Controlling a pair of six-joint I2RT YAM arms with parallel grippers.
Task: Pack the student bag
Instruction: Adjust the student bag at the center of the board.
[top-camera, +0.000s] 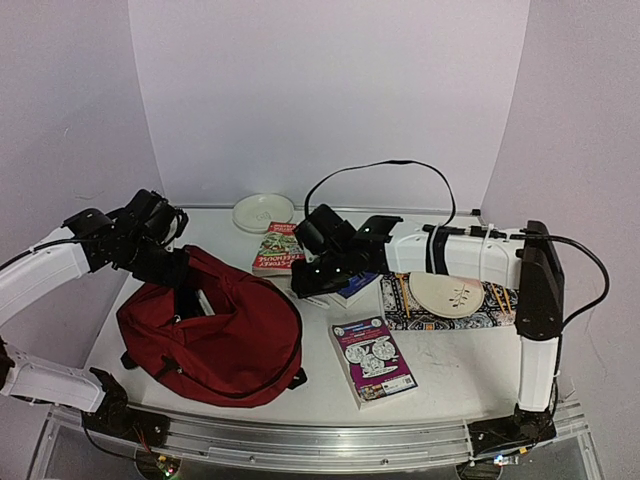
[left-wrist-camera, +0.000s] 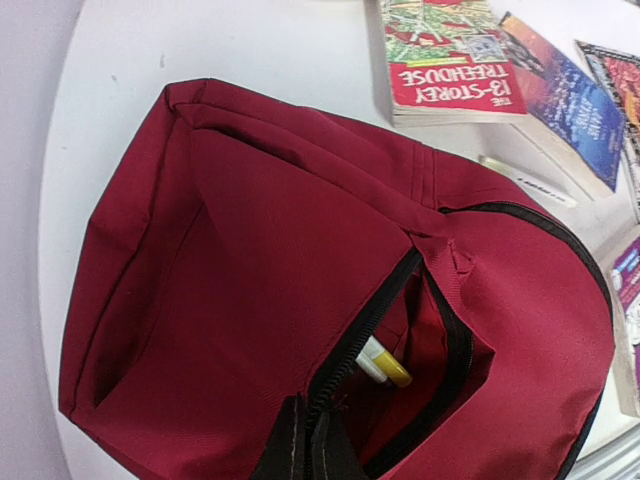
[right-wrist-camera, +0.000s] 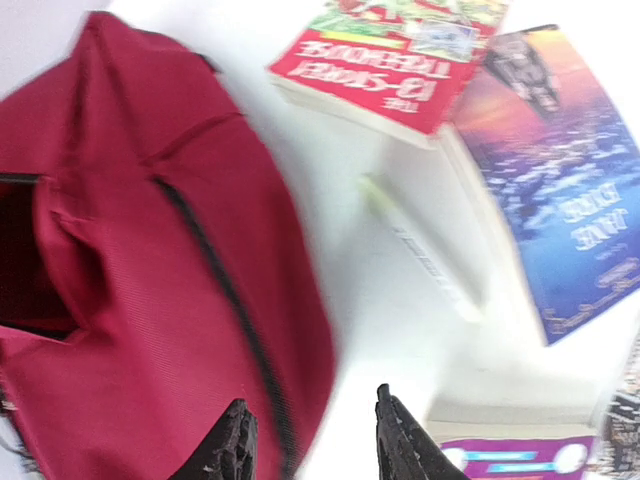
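Robot arms, 2 of them, are working over a white table (top-camera: 450, 370). The student bag (top-camera: 215, 335), a large dark red backpack, is lying on the table's left side, in front of the left arm, with its black zip gaping. The left gripper (left-wrist-camera: 305, 435) is pinching the fabric right at the zip's edge, jaws fully closed on it. It is apparently lifting the lip so the mouth is standing open for loading. Inside the opening, what look like 2 markers (left-wrist-camera: 383, 363), 1 white and 1 yellow, are showing.

The right gripper (right-wrist-camera: 312, 400) is hovering low between the bag and the books, its fingers partly spread with nothing between them. A white pen (right-wrist-camera: 420, 260) is lying on the table just ahead of it, beside a red paperback (right-wrist-camera: 400, 50) and a blue book (right-wrist-camera: 560, 180). The pen is probably the next item being targeted. A purple activity book (top-camera: 372, 358) is lying nearer the arms' bases. The right wrist view is blurred.
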